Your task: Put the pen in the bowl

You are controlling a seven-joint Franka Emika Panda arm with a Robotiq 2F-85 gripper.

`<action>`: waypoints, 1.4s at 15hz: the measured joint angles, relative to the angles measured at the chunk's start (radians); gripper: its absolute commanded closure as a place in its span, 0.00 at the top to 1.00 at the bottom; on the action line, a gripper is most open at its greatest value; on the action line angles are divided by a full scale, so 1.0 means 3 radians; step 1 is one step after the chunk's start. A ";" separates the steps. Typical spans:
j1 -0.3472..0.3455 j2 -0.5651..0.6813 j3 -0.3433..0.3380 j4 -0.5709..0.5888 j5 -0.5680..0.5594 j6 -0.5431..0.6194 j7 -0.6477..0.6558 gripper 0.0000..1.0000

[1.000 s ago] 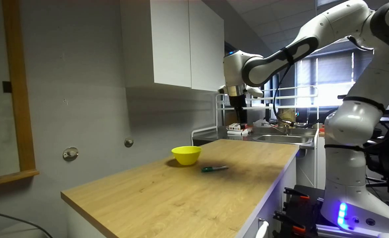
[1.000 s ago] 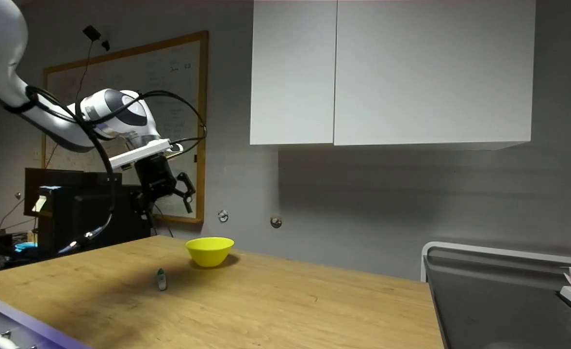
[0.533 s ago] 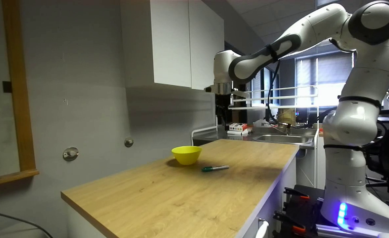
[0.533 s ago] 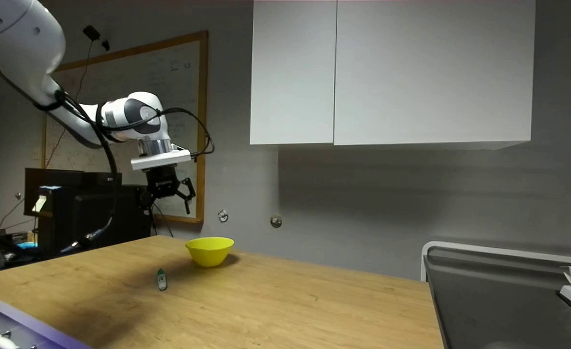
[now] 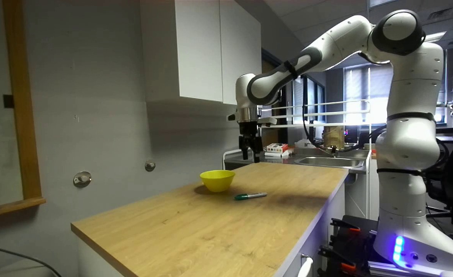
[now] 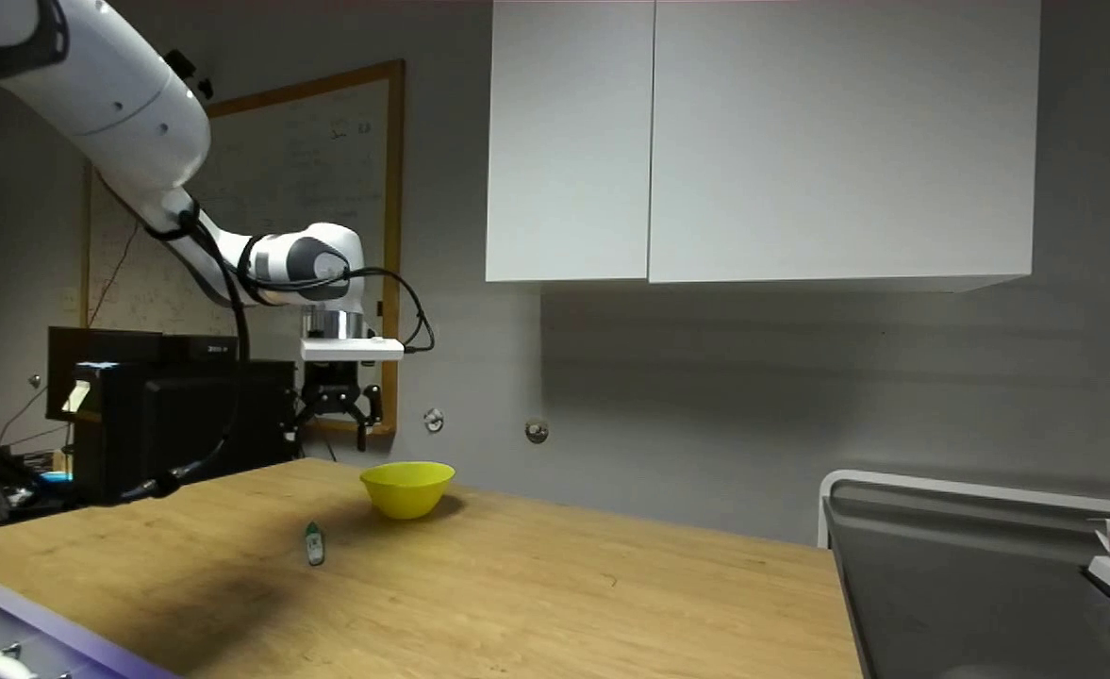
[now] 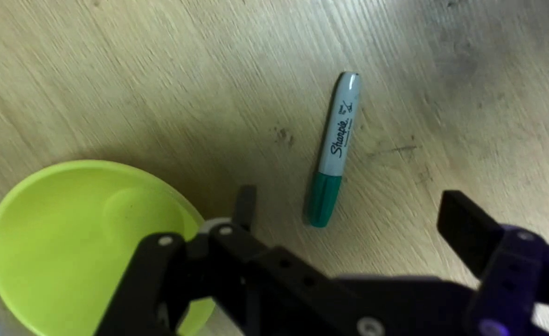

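Note:
The pen is a marker with a grey body and green cap. It lies on the wooden table in both exterior views (image 5: 250,196) (image 6: 314,544) and in the wrist view (image 7: 337,149). The yellow bowl (image 5: 217,181) stands upright beside it, also in an exterior view (image 6: 407,492) and at the left of the wrist view (image 7: 59,247). My gripper (image 7: 351,203) is open and empty. It points straight down, well above the table, in both exterior views (image 5: 251,157) (image 6: 328,439). In the wrist view the green cap appears between the fingertips; the left finger partly covers the bowl.
A white wall cabinet (image 5: 201,50) hangs above the back of the table (image 5: 195,234). A metal sink (image 5: 328,161) and small boxes (image 5: 276,149) stand beyond the table's far end. A white rail (image 6: 979,488) borders the dark counter (image 6: 979,585).
My gripper has come lower and turned from tilted to pointing straight down. It moved left in the exterior view with the sink. The pen and bowl have not moved.

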 measured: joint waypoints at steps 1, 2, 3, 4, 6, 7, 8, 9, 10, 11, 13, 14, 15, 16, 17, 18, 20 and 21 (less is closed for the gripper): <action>-0.0002 0.0092 0.0026 0.0070 -0.0007 -0.0050 -0.0012 1.00; -0.0005 0.0182 0.0053 0.0139 -0.0020 -0.0099 -0.0013 1.00; -0.0010 0.0274 0.0080 0.0208 -0.0043 -0.0146 -0.0013 1.00; -0.0018 0.0364 0.0106 0.0274 -0.0060 -0.0188 -0.0013 1.00; -0.0040 0.0519 0.0147 0.0386 -0.0097 -0.0228 -0.0013 1.00; -0.0050 0.0578 0.0159 0.0429 -0.0113 -0.0230 -0.0013 1.00; -0.0062 0.0629 0.0169 0.0467 -0.0126 -0.0230 -0.0013 1.00; -0.0078 0.0666 0.0176 0.0494 -0.0136 -0.0226 -0.0013 1.00; -0.0094 0.0692 0.0180 0.0514 -0.0146 -0.0220 -0.0013 1.00; -0.0112 0.0709 0.0182 0.0520 -0.0149 -0.0195 -0.0013 1.00; -0.0157 0.0738 0.0182 0.0517 -0.0149 -0.0109 -0.0013 1.00; -0.0182 0.0756 0.0182 0.0511 -0.0153 -0.0058 0.0020 1.00; -0.0207 0.0775 0.0182 0.0491 -0.0172 0.0000 0.0077 1.00; -0.0224 0.0790 0.0182 0.0454 -0.0210 0.0063 0.0147 1.00; -0.0233 0.0799 0.0182 0.0401 -0.0260 0.0119 0.0213 1.00; -0.0233 0.0802 0.0184 0.0334 -0.0322 0.0170 0.0285 1.00; -0.0232 0.0801 0.0214 0.0194 -0.0443 0.0243 0.0429 1.00; -0.0229 0.0800 0.0237 0.0131 -0.0500 0.0260 0.0511 1.00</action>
